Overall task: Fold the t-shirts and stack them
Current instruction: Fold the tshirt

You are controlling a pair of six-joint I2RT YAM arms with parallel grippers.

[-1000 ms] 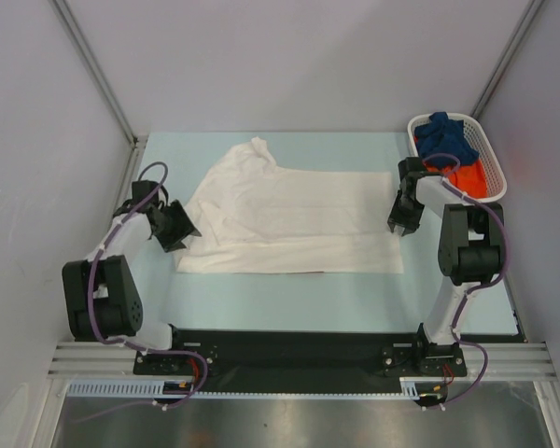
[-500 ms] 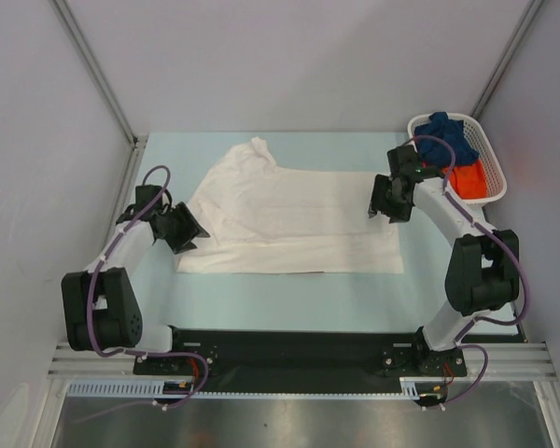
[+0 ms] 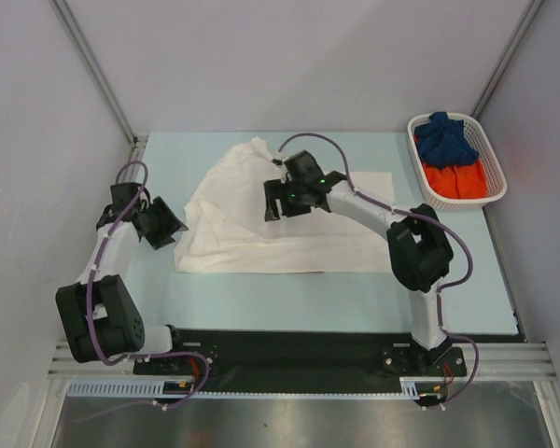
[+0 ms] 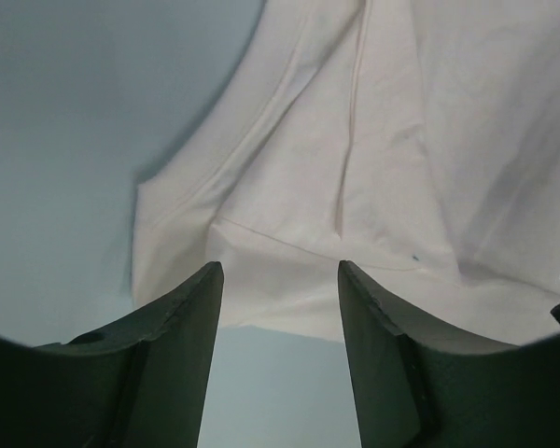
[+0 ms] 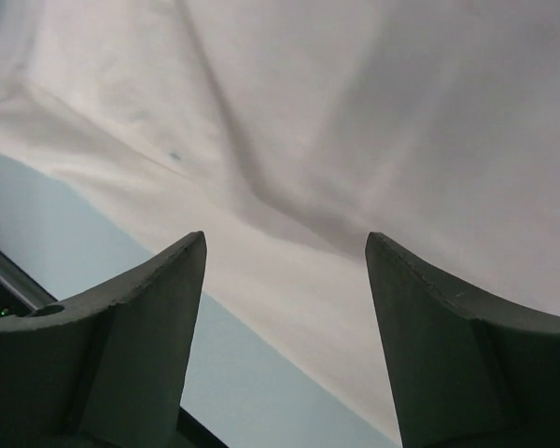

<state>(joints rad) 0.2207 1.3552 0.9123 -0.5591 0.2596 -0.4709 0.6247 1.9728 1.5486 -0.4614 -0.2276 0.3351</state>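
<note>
Your white t-shirt [image 3: 289,233] is lying spread on the bench [image 3: 355,280]. Your right end effector [image 3: 282,198] is hovering over the shirt's upper middle, its jaws standing wide apart and holding nothing. Your left end effector [image 3: 161,224] is hovering just beside the shirt's left edge, its jaws likewise parted and empty. Well to the shirt's right, the basket [image 3: 493,191] is holding the dark blue t-shirt [image 3: 446,138] and the orange t-shirt [image 3: 455,177].

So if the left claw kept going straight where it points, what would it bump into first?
Most likely the white shirt: its near edge lies right ahead of the open left gripper. Depth is hard to judge from the wrist view, so it might graze the table just before the cloth.
</note>
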